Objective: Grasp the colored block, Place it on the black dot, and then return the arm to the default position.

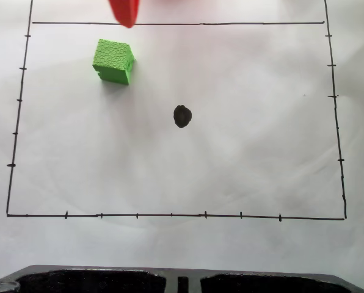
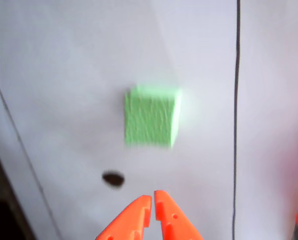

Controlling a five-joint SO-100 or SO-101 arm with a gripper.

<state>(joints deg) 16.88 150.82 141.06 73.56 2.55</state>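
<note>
pincer (image 2: pixel 152 199) closed, empty, cropped | green block (image 2: pixel 152 118) blurred, seemingly apart from black dot (image 2: pixel 113 178)

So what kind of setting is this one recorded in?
Most likely a home-made tabletop test area rather than a real workplace: a white paper sheet with a hand-drawn border with tick marks, a black dot inked as a target, and a single green block below the orange hand.

Green block (image 1: pixel 113 60) upper left, black dot (image 1: pixel 182 116) centre, well apart
</note>
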